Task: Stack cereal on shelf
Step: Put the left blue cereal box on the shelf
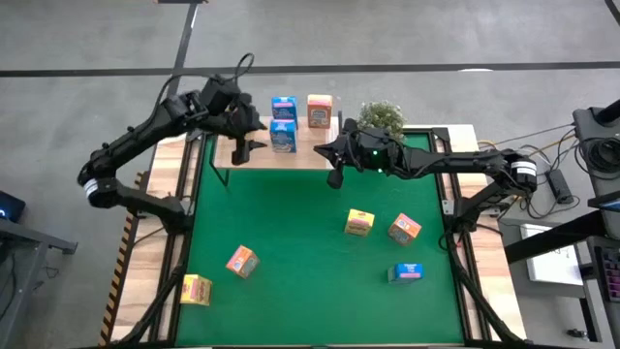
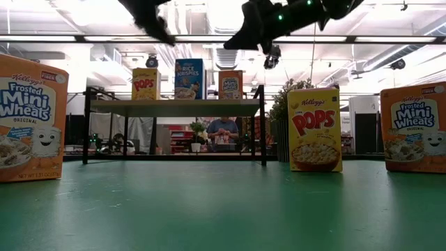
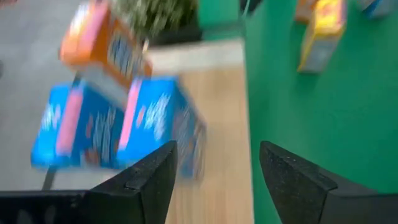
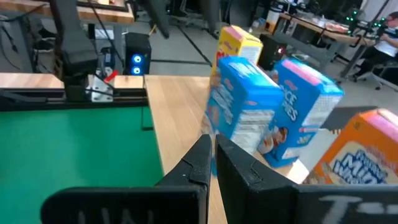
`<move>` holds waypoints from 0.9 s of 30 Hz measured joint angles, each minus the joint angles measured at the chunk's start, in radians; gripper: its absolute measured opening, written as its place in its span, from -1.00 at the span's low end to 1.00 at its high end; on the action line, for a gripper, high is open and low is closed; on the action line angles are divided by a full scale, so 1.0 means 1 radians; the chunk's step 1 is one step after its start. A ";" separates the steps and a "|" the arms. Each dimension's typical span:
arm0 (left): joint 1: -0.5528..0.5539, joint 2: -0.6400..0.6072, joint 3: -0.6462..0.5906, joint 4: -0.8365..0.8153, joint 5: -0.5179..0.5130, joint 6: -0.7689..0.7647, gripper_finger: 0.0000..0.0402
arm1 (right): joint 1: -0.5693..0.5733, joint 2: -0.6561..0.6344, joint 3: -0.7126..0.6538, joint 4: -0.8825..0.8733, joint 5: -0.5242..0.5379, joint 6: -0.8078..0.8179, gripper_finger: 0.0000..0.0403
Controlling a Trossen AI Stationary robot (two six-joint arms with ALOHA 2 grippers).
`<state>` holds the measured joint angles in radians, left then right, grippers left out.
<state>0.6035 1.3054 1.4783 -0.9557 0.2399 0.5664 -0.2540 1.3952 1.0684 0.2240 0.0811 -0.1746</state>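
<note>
The light-wood shelf (image 1: 291, 155) stands at the table's far edge. On it stand two blue cereal boxes (image 1: 283, 136) (image 4: 245, 115), an orange one (image 1: 320, 111) and a yellow one (image 2: 145, 84) that my left arm hides in the high view. My left gripper (image 1: 249, 143) (image 3: 217, 171) hovers open above the shelf's left part, beside the blue boxes (image 3: 118, 124). My right gripper (image 1: 334, 174) (image 4: 213, 155) hangs shut over the shelf's right front corner, clear of the boxes. Several more boxes lie on the green mat: yellow (image 1: 358, 222), orange (image 1: 404, 228), blue (image 1: 406, 272), orange (image 1: 241, 261), yellow (image 1: 196, 289).
A small green potted plant (image 1: 381, 116) stands just right of the shelf, behind my right gripper. Wooden side rails (image 1: 160, 242) border the mat. The mat's middle (image 1: 291, 213) has free room. A person (image 2: 223, 131) sits in the room beyond the shelf.
</note>
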 joint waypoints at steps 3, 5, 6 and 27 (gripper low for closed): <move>0.000 -0.077 -0.143 0.114 -0.030 -0.031 -0.01 | -0.015 0.000 -0.017 0.023 -0.001 0.007 -0.94; -0.001 -0.121 -0.241 0.214 -0.031 -0.052 -0.05 | -0.021 0.001 -0.025 0.024 -0.001 0.008 -0.94; -0.001 -0.138 -0.286 0.262 -0.031 -0.062 -0.07 | -0.022 0.006 -0.026 0.024 0.000 0.008 -0.94; 0.008 -0.155 -0.629 0.634 -0.128 -0.136 -0.69 | -0.048 0.377 0.228 0.042 -0.001 -0.035 -0.94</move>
<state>0.6117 1.1506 0.8494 -0.3215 0.1123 0.4305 -0.3019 1.7720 1.2961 0.2660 0.0803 -0.2095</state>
